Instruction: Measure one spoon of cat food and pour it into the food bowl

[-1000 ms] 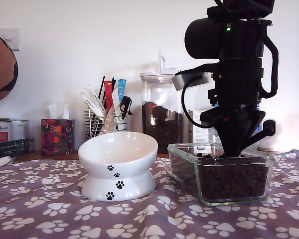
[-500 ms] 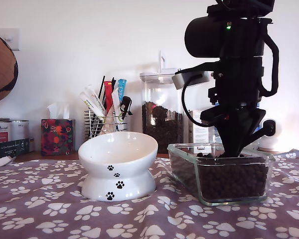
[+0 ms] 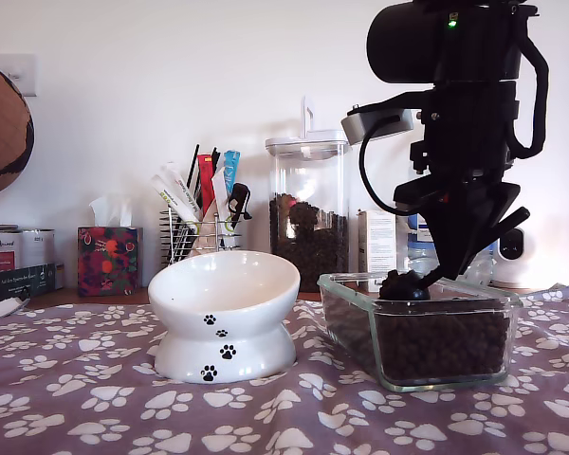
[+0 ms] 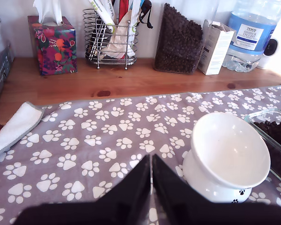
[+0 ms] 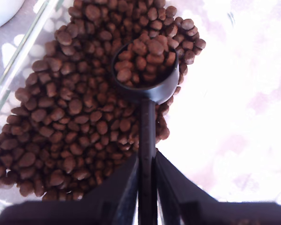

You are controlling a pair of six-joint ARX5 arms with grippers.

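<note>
My second gripper (image 5: 147,163) is shut on the flat handle of the black spoon (image 5: 145,75). Its round cup is heaped with brown cat food (image 5: 143,58) and hangs just above the kibble in a clear glass dish (image 3: 353,318). In the exterior view this gripper (image 3: 448,268) stands over the dish at the exterior view's right, with the spoon (image 3: 403,287) at rim height. The white food bowl (image 3: 223,294) with black paw prints stands to the dish's left in that view, with nothing in it (image 4: 227,150). My first gripper (image 4: 151,164) is shut on nothing, above the paw-print cloth beside the bowl.
Behind stand a clear jar of kibble (image 3: 306,213), a wire holder of sachets (image 3: 201,223), a floral tissue box (image 3: 109,258), a carton (image 4: 215,44) and a water bottle (image 4: 253,30). A folded white cloth (image 4: 16,129) lies on the wooden top.
My second arm has risen and shifted toward the exterior view's right. The spoon has come up out of the kibble with a heaped cup. The bowl has not moved.
</note>
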